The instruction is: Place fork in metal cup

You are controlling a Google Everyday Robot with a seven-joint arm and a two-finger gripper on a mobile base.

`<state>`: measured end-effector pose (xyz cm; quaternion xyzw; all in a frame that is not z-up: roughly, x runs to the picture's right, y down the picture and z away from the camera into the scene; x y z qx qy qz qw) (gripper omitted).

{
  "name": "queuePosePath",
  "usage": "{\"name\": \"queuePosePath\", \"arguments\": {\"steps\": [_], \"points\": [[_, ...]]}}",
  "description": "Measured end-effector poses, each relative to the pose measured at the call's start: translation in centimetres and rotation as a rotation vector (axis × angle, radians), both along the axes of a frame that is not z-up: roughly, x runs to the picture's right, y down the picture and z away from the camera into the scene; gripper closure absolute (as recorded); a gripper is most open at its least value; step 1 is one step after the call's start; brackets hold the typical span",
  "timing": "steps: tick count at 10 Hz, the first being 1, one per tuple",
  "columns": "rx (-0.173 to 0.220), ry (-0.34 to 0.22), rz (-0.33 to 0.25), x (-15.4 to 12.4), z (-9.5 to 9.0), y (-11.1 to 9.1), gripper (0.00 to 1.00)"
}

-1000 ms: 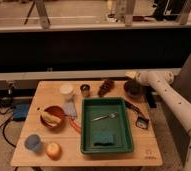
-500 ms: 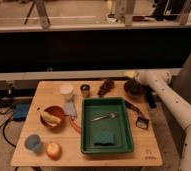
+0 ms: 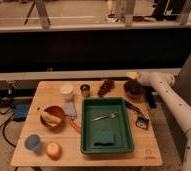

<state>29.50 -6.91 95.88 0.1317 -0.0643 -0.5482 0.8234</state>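
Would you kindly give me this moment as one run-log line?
fork lying in tray | metal cup behind tray, apart | gripper beyond tray's back right corner, off fork | fork not yet grasped

Claw (image 3: 133, 83) unclear
It merged with a dark shape (image 3: 134, 91) at the desk's (image 3: 49, 155) far right corner; the arm (image 3: 175, 106) was cropped.

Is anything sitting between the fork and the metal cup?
Only the green tray's far wall: the fork lies inside, the metal cup stands just beyond it. The pincer is at the table's far right corner.
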Motion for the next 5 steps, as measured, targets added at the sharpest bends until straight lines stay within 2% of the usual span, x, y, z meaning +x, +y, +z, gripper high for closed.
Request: {"name": "queuePosePath", "arguments": {"steps": [2,5], "points": [[0.012,0.004,-0.007,-0.65,0.23,0.06,0.20],[0.021,0.064,-0.017,-0.80,0.81,0.07,0.20]]}}
